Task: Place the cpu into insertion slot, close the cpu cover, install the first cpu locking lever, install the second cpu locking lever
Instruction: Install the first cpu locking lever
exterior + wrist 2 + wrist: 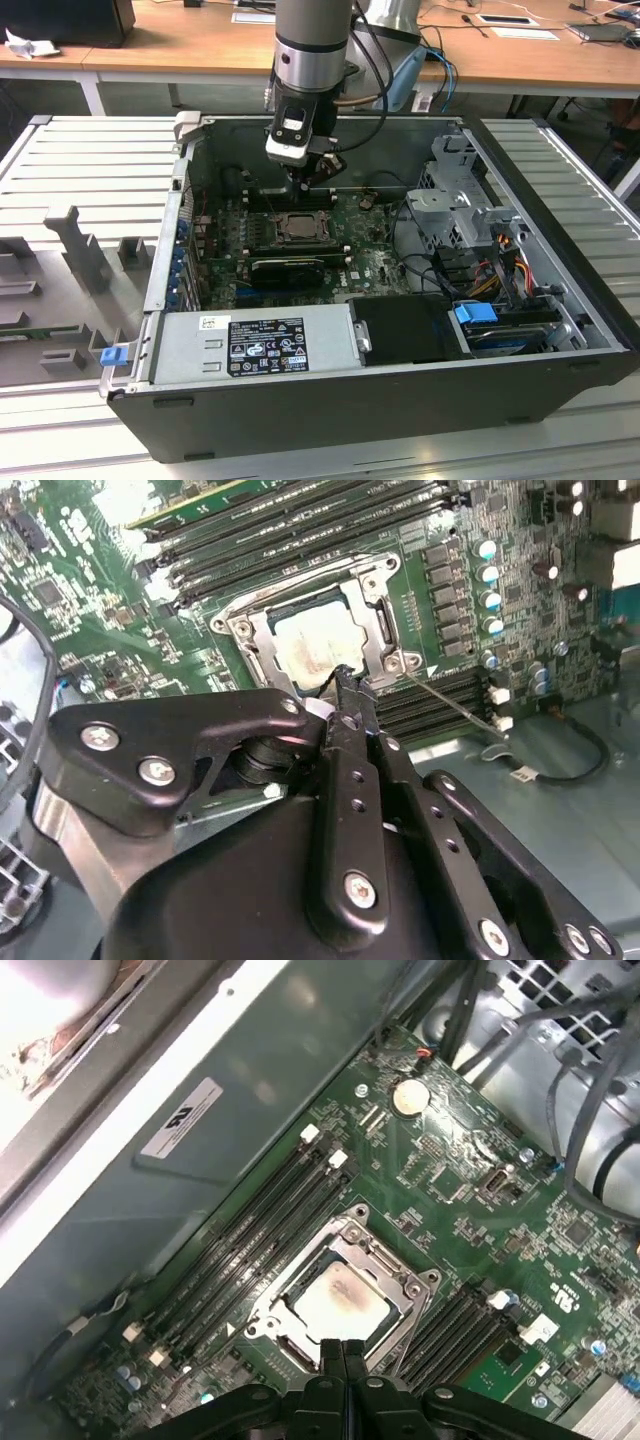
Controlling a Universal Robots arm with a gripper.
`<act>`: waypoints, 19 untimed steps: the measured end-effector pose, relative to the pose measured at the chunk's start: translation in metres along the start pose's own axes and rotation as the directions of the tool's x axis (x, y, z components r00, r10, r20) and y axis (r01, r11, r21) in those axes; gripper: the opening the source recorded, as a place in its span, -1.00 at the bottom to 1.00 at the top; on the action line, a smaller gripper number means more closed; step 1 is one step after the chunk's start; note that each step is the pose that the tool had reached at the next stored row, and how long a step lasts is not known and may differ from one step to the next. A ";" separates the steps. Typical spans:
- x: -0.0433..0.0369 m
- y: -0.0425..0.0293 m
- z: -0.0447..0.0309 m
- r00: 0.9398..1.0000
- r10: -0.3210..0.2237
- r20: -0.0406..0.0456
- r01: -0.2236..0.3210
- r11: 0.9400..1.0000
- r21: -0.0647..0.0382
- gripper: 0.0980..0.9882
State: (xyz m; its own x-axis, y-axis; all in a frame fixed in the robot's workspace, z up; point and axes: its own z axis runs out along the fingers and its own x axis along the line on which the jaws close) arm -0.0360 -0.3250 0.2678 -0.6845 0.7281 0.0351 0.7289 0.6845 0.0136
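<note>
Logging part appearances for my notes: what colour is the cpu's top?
Silvery-grey, with a darker smudge; the cpu shows best in the first wrist view.
</note>
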 end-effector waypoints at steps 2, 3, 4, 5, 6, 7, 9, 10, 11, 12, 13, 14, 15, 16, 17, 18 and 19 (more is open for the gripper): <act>0.0000 0.0000 0.0000 0.999 -0.045 -0.001 0.045 0.999 0.002 -0.98; 0.0000 0.0000 0.0000 0.997 -0.072 -0.001 0.072 0.997 0.002 -0.98; 0.0000 0.0000 0.0000 0.996 -0.091 -0.001 0.091 0.996 0.003 -0.98; 0.0000 0.0000 0.0000 0.994 -0.109 -0.002 0.109 0.994 0.004 -0.98; 0.0000 0.0000 0.0000 0.992 -0.127 -0.002 0.127 0.992 0.004 -0.98; 0.0000 0.0000 0.0000 0.988 -0.153 -0.002 0.153 0.988 0.005 -0.98; 0.0000 0.0000 0.0000 0.981 -0.196 -0.003 0.196 0.980 0.007 -0.98; 0.0000 0.0000 0.0000 0.975 -0.223 -0.004 0.223 0.975 0.007 -0.98; 0.0000 0.0000 0.0000 0.968 -0.249 -0.004 0.249 0.968 0.008 -0.98; 0.0000 0.0000 0.0000 0.961 -0.276 -0.005 0.276 0.961 0.009 -0.98; 0.0000 0.0000 0.0000 0.955 -0.298 -0.006 0.298 0.955 0.010 -0.98; 0.0000 0.0000 0.0000 0.949 -0.316 -0.006 0.316 0.949 0.010 -0.98; 0.0000 0.0000 0.0000 0.939 -0.345 -0.007 0.345 0.939 0.011 -0.98; 0.0000 0.0000 0.0001 0.925 -0.381 -0.008 0.381 0.924 0.012 -0.98; 0.0000 0.0000 0.0001 0.916 -0.401 -0.008 0.401 0.916 0.013 -0.98; 0.0000 0.0000 0.0001 0.910 -0.416 -0.009 0.416 0.909 0.013 -0.98; 0.0000 0.0000 0.0001 0.899 -0.439 -0.010 0.439 0.899 0.014 -0.98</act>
State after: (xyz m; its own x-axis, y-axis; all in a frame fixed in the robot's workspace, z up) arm -0.0360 -0.3250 0.2677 -0.9347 0.3538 0.0351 0.3544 0.9350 0.0136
